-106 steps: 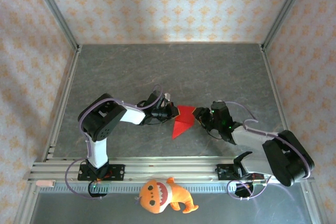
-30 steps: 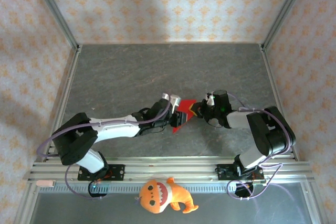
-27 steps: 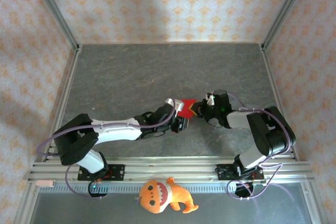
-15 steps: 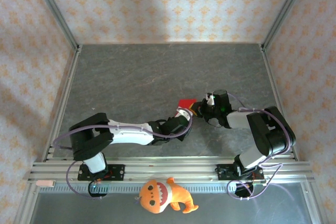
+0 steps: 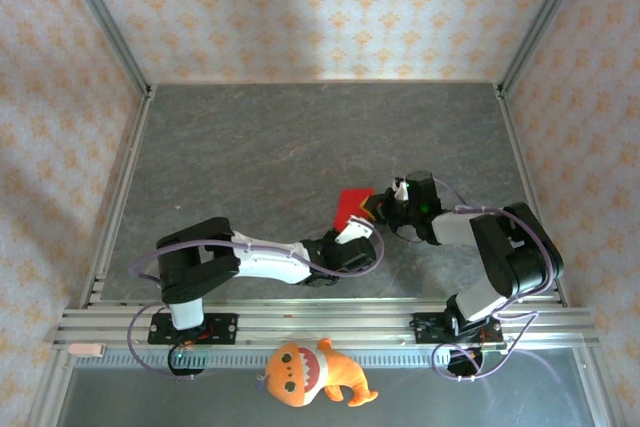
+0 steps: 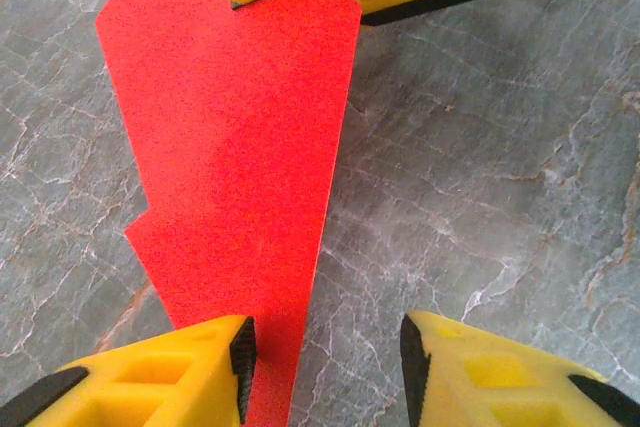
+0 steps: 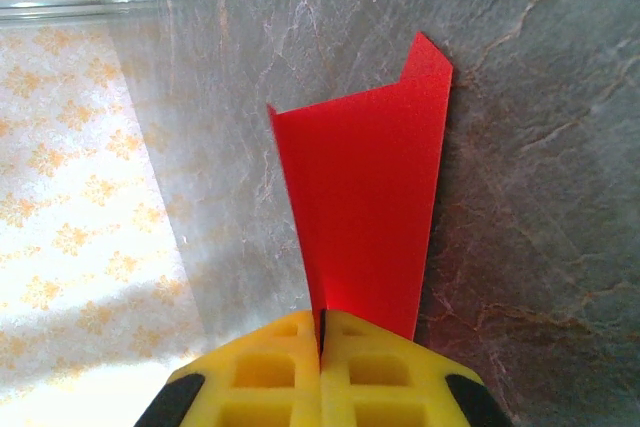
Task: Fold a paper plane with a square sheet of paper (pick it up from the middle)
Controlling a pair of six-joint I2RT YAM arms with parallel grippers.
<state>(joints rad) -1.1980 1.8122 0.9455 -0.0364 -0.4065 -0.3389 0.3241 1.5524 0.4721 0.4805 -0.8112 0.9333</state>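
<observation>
Pointed, folded red paper point(image 6: 240, 147) sits mid-table point(image 6: 480, 147). The right gripper point(image 7: 322, 332) is pinched shut on its far end. The left gripper point(image 6: 325, 362) is half-spread at the near tip, apparently not clamping. The sheet is light, thin and easily creased, so grip along the fold.

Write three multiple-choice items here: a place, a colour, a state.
1. Where is the orange plush toy with white teeth? A) near ledge, before the arm bases B) far wall C) far corner
2. What colour are the gripper fingers? A) blue B) yellow C) green
3. The right gripper is: A) wide open B) shut on the folded red sheet of paper C) shut on the toy
1 A: the top view shows it below the rails. 2 B: both wrist views show yellow. 3 B: its fingers meet on the paper's end.
</observation>
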